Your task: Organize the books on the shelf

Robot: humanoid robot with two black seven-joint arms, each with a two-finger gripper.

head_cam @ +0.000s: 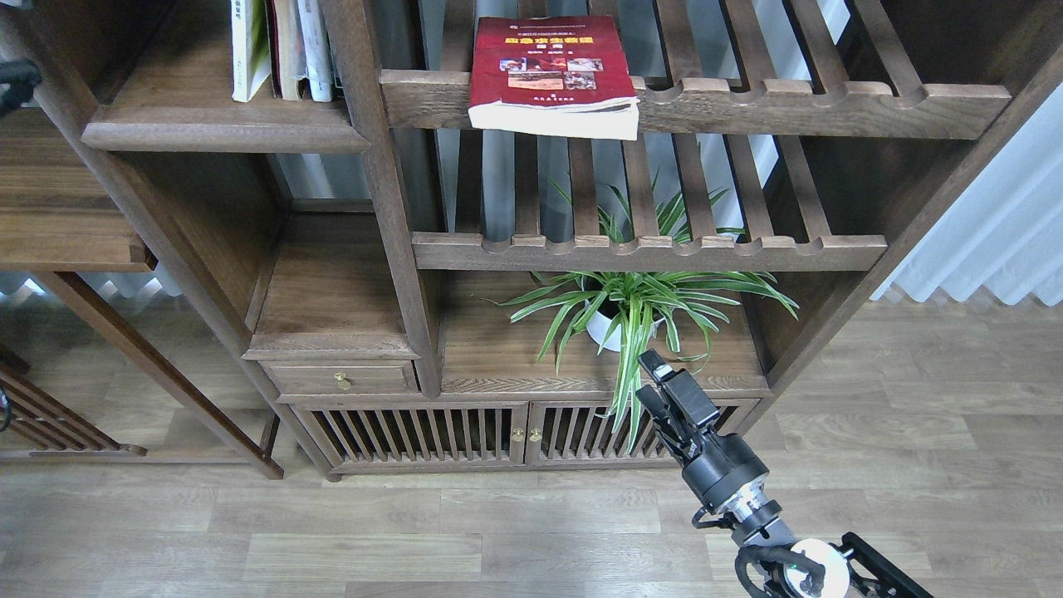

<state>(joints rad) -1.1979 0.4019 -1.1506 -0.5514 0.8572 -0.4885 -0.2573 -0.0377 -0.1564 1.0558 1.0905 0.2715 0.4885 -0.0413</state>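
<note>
Head view: dark red book is lying flat, overhanging the slatted rack far above the right pincer, fingers wide apart, gripping nothing. A misjudged upward reach is risking knocking it down onto the spider plant.

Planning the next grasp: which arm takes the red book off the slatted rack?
Right, probably. The right gripper is below the red book and empty; the left arm barely shows at the frame edge.
</note>
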